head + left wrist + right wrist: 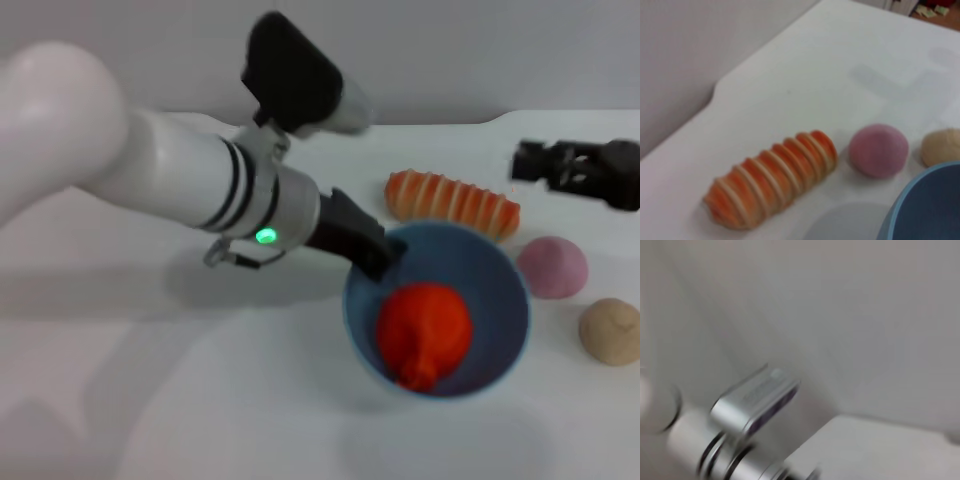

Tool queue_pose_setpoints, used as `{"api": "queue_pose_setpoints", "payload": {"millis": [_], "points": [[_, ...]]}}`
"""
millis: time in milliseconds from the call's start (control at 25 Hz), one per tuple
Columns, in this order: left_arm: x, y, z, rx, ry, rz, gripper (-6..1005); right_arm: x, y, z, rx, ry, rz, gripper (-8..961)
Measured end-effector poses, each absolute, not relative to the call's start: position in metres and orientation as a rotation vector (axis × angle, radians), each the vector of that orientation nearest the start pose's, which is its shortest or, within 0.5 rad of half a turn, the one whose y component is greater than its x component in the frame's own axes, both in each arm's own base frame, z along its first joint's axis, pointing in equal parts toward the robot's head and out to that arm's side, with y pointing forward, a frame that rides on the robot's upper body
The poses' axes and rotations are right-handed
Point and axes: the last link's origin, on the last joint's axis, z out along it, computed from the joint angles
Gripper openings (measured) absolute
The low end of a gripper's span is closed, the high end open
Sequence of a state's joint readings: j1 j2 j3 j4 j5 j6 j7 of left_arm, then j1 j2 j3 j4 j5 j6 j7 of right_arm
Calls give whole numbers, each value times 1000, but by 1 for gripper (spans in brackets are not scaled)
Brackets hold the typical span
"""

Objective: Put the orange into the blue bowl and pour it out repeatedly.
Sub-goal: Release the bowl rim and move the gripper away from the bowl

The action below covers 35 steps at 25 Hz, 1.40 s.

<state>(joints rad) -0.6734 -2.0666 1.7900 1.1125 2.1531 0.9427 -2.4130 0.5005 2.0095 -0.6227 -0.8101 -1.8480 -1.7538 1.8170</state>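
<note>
The orange (pixel 423 333) lies inside the blue bowl (pixel 500 290), resting low against the bowl's near inner wall, stem nub toward the near rim. The bowl is held just above the white table (pixel 150 400), and its interior is visible from above, so it appears upright or only slightly tipped; the head view is too soft to say which. Step in hand, as judged: the placing half of the cycle is complete and the bowl is about to be set down and released. The left gripper (pixel 378 255) sits at the bowl's far-left rim, its dark jaws pinching the rim wall, one finger inside and one outside. The left arm reaches in from the left, forearm angled down toward the bowl, wrist camera housing on top. The left wrist view shows only the edge of the bowl, with the striped bread loaf (pixel 452 203) just beyond it, then the pink ball (pixel 552 267) and the tan ball (pixel 611 331) beyond the bowl. Next move calls for lowering the bowl to the table and opening the gripper, the orange still inside. The right gripper (pixel 530 163) hovers at the far right, well apart from the bowl; whether its jaws are spread or pressed together, I cannot tell.
</note>
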Motion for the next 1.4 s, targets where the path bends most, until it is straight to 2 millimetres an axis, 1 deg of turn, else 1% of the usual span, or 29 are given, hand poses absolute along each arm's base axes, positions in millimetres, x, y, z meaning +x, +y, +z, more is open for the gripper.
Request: {"api": "queue_pose_setpoints", "payload": {"millis": [80,160,360,560,680,800,920,1120,1280,1400], "points": [[-121,357,-109,-2816,-519,62,0,254,331,79,-2551,993,1013,387],[-121,355,-112,-2818,-503,70,0,260,329,83,-2519,1007,1019,417],[-121,352,-120,-2819,-472,73,-1,266,325,87,-2486,1021,1024,417],[-123,347,-126,-2833,-446,100,-1,268,325,87,-2480,1020,1025,418],[-125,346,-127,-2835,-451,109,-1,268,324,86,-2482,1021,1020,418],[-133,347,-128,-2825,-469,130,-1,268,325,85,-2480,1023,1020,418],[-135,347,-130,-2825,-448,163,0,269,325,84,-2475,1024,1014,417],[-135,348,-130,-2814,-450,181,1,270,324,80,-2475,1031,1022,429],[-129,351,-125,-2798,-468,141,4,273,324,80,-2465,1024,1015,439],[-124,352,-121,-2790,-463,114,113,274,323,80,-2463,1016,1011,446]]}}
